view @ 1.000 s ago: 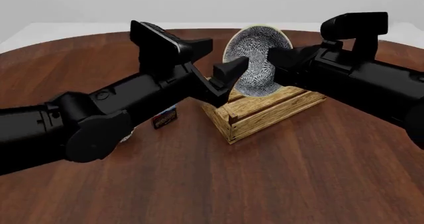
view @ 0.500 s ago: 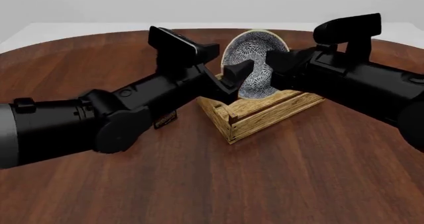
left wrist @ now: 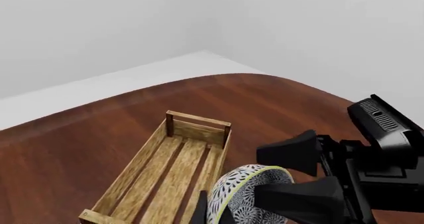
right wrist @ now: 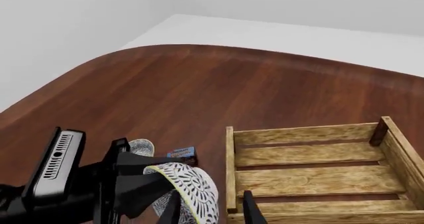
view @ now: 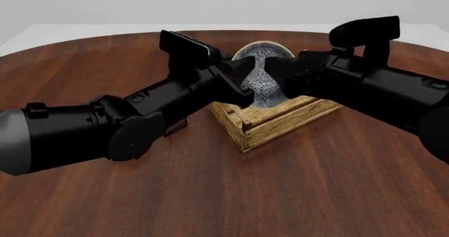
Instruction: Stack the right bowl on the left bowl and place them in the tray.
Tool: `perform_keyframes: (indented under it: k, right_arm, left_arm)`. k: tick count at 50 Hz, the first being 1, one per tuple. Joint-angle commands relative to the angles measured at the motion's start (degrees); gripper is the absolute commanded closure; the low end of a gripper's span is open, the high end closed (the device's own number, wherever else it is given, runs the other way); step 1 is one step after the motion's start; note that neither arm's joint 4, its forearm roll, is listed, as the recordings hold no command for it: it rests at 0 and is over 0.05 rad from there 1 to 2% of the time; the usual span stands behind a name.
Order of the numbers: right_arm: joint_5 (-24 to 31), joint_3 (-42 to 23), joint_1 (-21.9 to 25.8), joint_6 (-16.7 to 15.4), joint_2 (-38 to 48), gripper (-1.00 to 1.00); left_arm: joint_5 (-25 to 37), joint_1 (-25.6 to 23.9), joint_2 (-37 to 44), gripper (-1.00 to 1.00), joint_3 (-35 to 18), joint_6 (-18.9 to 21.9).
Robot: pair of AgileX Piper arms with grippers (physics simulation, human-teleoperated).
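**Operator:** Bowls (view: 262,75) first: I see patterned black-and-white ware with a pale yellow-green rim, held tilted on edge above the near end of the tray (view: 281,119). I cannot tell from any view whether it is one bowl or two nested.

**Observer:** Who has it?

**Operator:** Both arms meet there. My left gripper (view: 242,74) comes in from the left with its jaws spread, one dark finger over the bowl's rim. In the right wrist view that same gripper (right wrist: 142,177) straddles the rim of the bowl (right wrist: 188,189), a finger on each side. My right gripper (view: 284,71) presses in from the other side; in the left wrist view its two fingers (left wrist: 291,152) stand apart, with the bowl's edge (left wrist: 242,194) between them. Whether either actually clamps the bowl, I cannot tell.

**Observer:** And the tray itself?

**Operator:** It sits on the brown wooden table (view: 281,195), turned at an angle, slatted floor bare in both wrist views (left wrist: 169,169) (right wrist: 318,174), darker posts at the corners.

**Observer:** Anything beside it?

**Operator:** A small blue-and-red box (right wrist: 180,153) lies on the table just left of the tray, mostly hidden under my left arm in the front view (view: 176,125). It carries printing, too small to read. Next to it in the right wrist view is a small round silvery thing (right wrist: 140,147) I cannot identify.
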Motion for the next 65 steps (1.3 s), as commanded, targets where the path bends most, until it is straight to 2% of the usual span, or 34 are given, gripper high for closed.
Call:
perform_keyframes:
  k: [1, 11, 26, 47, 65]
  right_arm:
    - [0.0, -0.3, -0.1, 0.3, -0.5, -1.00]
    - [0.2, -0.2, 0.3, 0.5, -1.1, -1.00]
    - [1.1, -0.3, 0.5, 0.3, -2.7, -1.00]
    - [1.7, -0.4, 0.4, -0.4, -3.7, -1.00]
    - [1.2, -0.4, 0.4, -0.6, -2.8, -1.00]
  left_arm:
    - [-0.2, 1.3, 0.7, 1.00, -0.2, 1.0]
    - [-0.6, 3.9, 3.2, 1.00, -2.5, 1.0]
    - [-0.7, 8.1, 2.9, 1.00, -2.9, 2.1]
    - [1.3, 13.4, -0.8, 1.00, -0.7, 2.9]
    - [3.0, 15.2, -4.9, 1.00, 1.7, 3.3]
